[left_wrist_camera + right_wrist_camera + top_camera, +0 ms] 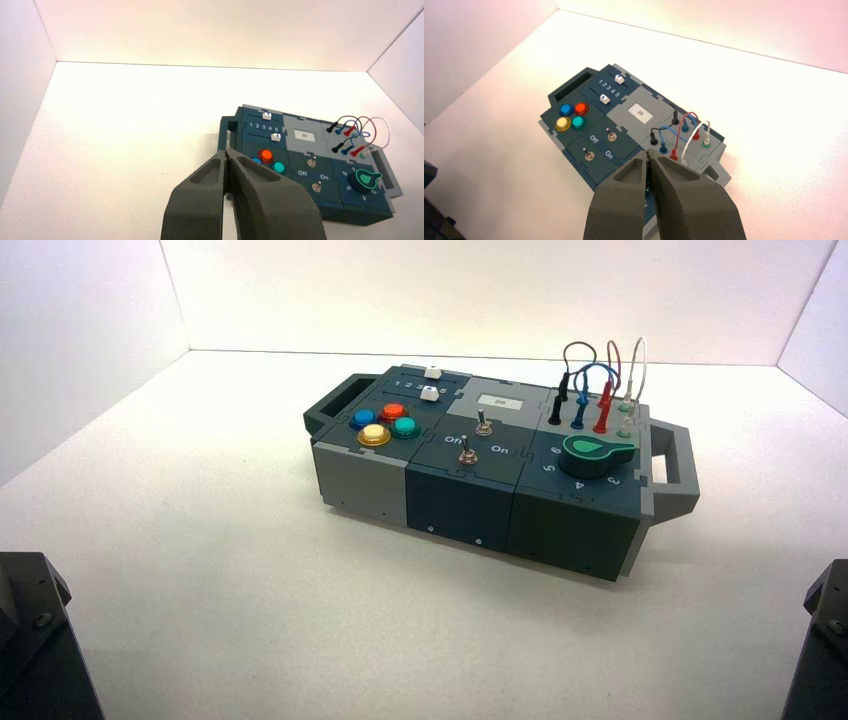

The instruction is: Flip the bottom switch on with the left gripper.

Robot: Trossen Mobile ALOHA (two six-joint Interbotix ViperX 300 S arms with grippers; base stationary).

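Nearest, off the box's near left corner, the left gripper [226, 152] is seen closed, its tips together, nothing held. Then the box [460, 502], and on its middle, by the near edge, the bottom switch [467, 452]: small, smooth metal, likely light but springy, apt to slip. No grasp is needed; the lever is best nudged near its tip, square-on, toward "On" [324, 177]. Off the box's near right corner, the right gripper [648, 152] is parked.

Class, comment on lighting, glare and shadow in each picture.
High view: the table glares white toward the back wall, and a soft shadow lies along the front of the box; left wrist view: the back of the table is washed out; right wrist view: walls tinted pink.
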